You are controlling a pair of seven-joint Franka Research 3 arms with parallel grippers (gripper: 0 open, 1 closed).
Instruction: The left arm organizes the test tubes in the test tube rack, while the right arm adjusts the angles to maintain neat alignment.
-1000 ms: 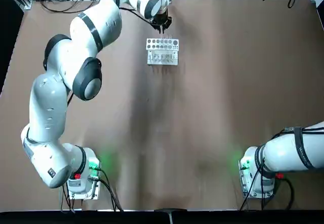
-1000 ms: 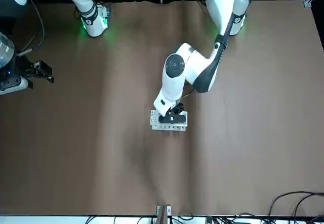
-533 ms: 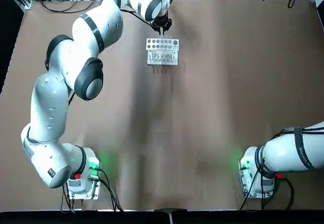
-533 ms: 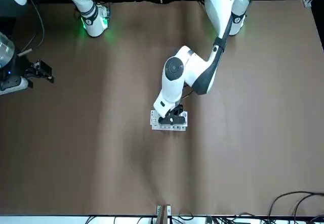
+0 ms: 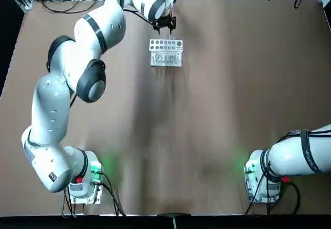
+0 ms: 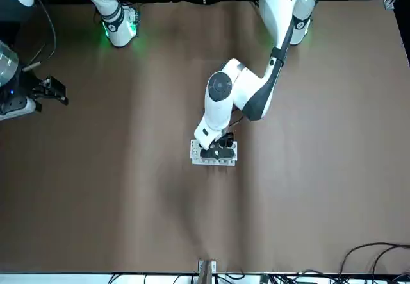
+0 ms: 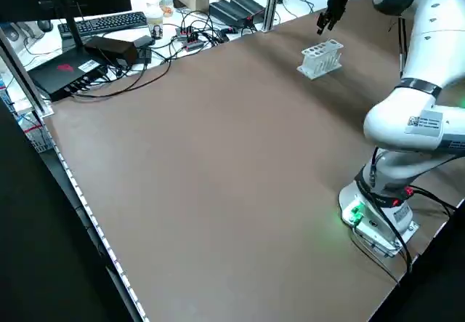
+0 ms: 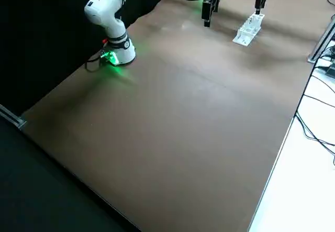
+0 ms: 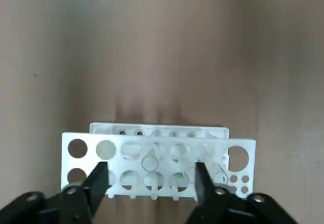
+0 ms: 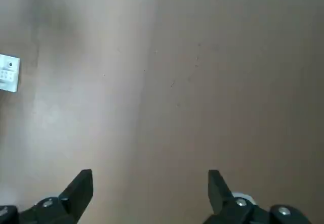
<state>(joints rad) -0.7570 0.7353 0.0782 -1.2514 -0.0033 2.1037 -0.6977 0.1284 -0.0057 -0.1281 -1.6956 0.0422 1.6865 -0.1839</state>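
A brown table [image 5: 207, 115] fills the scene. We see the left arm [image 5: 77, 79] stretched to the table's far side, its gripper [image 5: 164, 22] hanging above the test tube rack [image 5: 166, 52], fingers spread and holding nothing. The right gripper [image 6: 54, 90], likewise spread, is parked well apart from the rack. Clear test tubes [image 9: 150, 162] stand in the rack's holes.

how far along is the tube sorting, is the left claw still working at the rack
Looks mostly done: several clear test tubes already stand in the test tube rack. In hand: nothing; the left claw is open and empty, above the rack's far side. Left: the neat-alignment step, since the right claw sits open over bare table, far from the rack. Whether every tube is seated straight can't be told.
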